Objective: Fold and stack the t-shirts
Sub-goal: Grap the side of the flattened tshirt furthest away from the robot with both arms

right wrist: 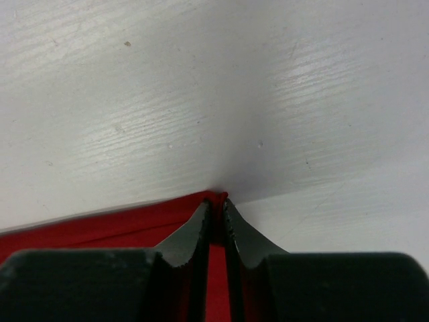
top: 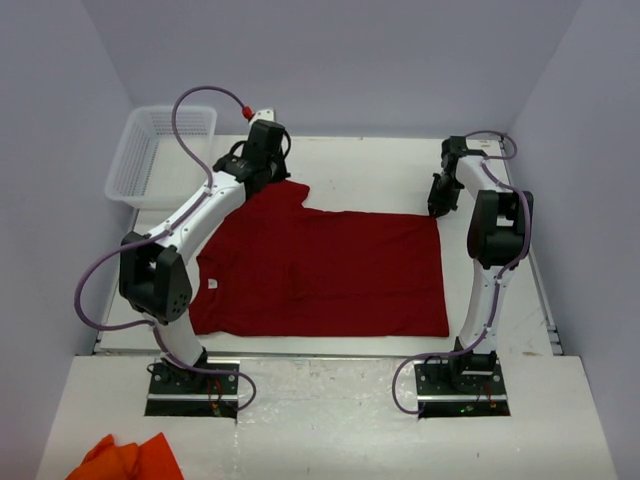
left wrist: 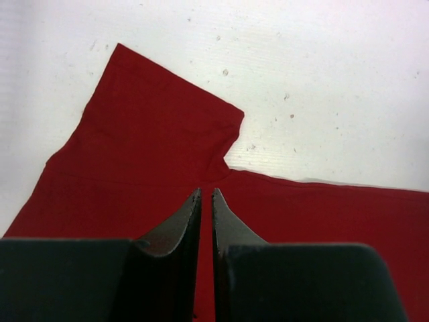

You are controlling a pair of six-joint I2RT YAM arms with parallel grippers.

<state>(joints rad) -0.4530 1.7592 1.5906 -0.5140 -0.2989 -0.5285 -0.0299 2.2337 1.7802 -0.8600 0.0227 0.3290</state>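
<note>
The right hand (right wrist: 216,202) is closed tight on a corner of the flat red cotton t-shirt (top: 330,270), which spreads leftward from it across the white worktop (top: 380,170). The left hand (left wrist: 206,193), narrowed to a slit, sits beside the short sleeve (left wrist: 154,114); I cannot tell whether it grips cloth. The first fold has not started yet. Next, both hands need to lift that edge evenly.

Left claw (left wrist: 206,196), right claw (right wrist: 216,204): both closed.
</note>
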